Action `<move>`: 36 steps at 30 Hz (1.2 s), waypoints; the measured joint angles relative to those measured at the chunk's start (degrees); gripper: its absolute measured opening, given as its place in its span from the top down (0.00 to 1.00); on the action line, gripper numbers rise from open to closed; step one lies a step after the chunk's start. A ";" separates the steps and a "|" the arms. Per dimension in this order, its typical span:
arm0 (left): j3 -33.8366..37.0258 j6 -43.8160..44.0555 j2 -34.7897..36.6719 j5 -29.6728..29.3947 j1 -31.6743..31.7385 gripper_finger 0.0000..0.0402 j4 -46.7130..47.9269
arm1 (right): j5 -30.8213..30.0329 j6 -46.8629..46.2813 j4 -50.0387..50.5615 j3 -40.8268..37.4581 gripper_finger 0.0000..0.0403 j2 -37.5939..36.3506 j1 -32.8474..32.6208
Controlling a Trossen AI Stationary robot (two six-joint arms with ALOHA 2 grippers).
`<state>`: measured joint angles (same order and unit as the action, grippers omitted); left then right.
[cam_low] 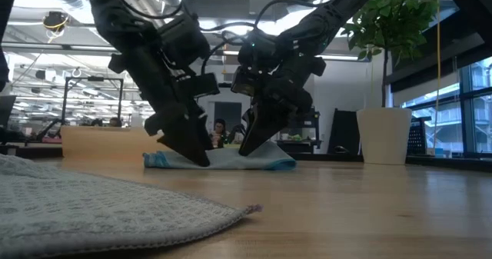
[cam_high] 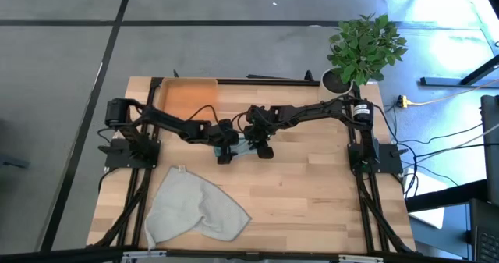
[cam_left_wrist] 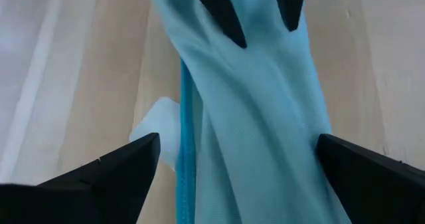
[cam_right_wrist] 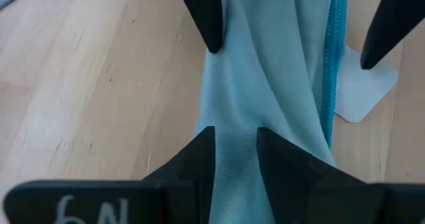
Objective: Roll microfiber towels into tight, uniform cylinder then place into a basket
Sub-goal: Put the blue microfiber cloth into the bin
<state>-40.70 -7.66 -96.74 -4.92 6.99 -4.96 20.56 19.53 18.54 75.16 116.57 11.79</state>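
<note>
Wood-plank counter is seen from above on grey floor, w/ a potted plant at its far right corner; behind it, in the low view, an office w/ ceiling lights and a seated person is shown.

Teal-blue towel is bunched into a long strip near counter centre, just in front of the orange basket at the far left edge. Grey-green towel is spread loose at the near left edge, well apart.

Only in the wrist views is the grip made out: left end effector is spread wide astride the strip, not clamped; right end effector is narrowed, but still part open over that towel. A white tag is shown there too.

Right half of counter is bare wood.
</note>
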 joint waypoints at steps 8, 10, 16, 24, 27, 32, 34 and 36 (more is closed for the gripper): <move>-0.09 6.23 0.05 1.91 1.69 0.01 3.28 | 0.00 -0.02 -0.15 -0.02 0.72 0.00 0.00; -0.09 6.31 0.05 1.90 1.70 0.01 3.65 | 0.00 0.00 -0.15 -0.02 0.72 0.00 0.00; 0.04 4.49 0.98 3.16 2.18 0.01 4.60 | 0.00 -0.02 -0.17 -0.02 0.72 0.00 0.00; -2.89 3.91 4.08 3.59 1.55 0.01 11.39 | 0.00 -0.02 -0.84 -0.02 0.72 0.00 0.00; -4.01 3.61 4.03 3.70 0.62 0.01 13.95 | 0.00 0.00 -0.92 -0.02 0.72 0.00 -0.02; -4.06 3.82 1.96 2.64 -0.19 0.01 12.96 | 0.00 0.00 -1.04 -0.02 0.72 0.00 -0.02; -4.07 3.89 0.95 2.46 -0.20 0.00 12.93 | 0.00 0.00 -1.06 -0.04 0.72 0.00 -0.02; -4.07 4.02 0.22 2.48 -0.16 0.01 12.90 | 0.00 0.00 -1.04 -0.04 0.72 0.00 -0.02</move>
<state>-44.77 -3.64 -96.52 -2.44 6.83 7.94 20.56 19.53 17.50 75.11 116.57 11.77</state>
